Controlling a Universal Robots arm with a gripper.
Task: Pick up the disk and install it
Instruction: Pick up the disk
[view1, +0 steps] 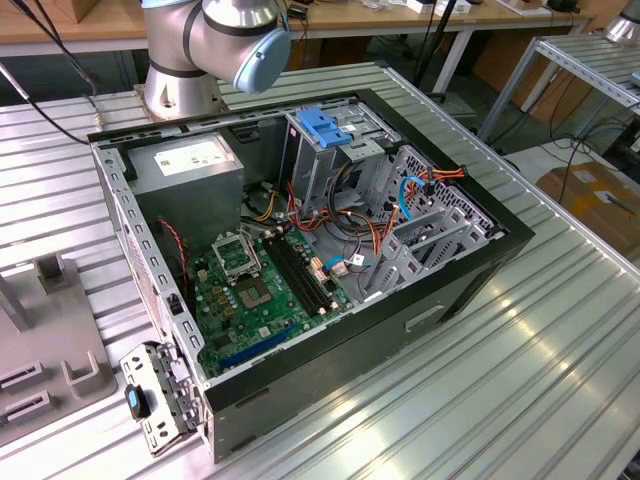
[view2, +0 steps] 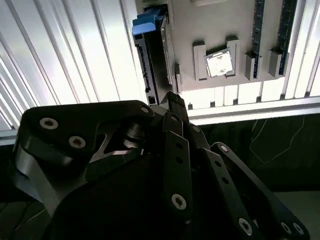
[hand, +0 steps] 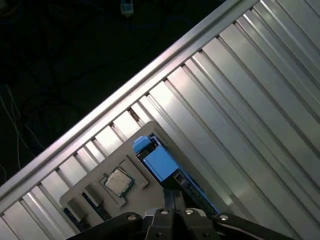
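In the first wrist view can see the disk (hand: 160, 162) standing on its edge in a grey holder plate (hand: 127, 152) on the ribbed tabletop (hand: 240, 100), just beside a square chip (hand: 117, 181). Close at one end of the disk find the claw (hand: 173, 192), narrow, fingertips shut together; cannot tell whether touching it.

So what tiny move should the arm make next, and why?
Probably ease the gripper a little closer onto the disk. In both wrist views the gripper sits just over one end of the disk, which stands on edge in a grey tray; it doesn't grip the disk yet.
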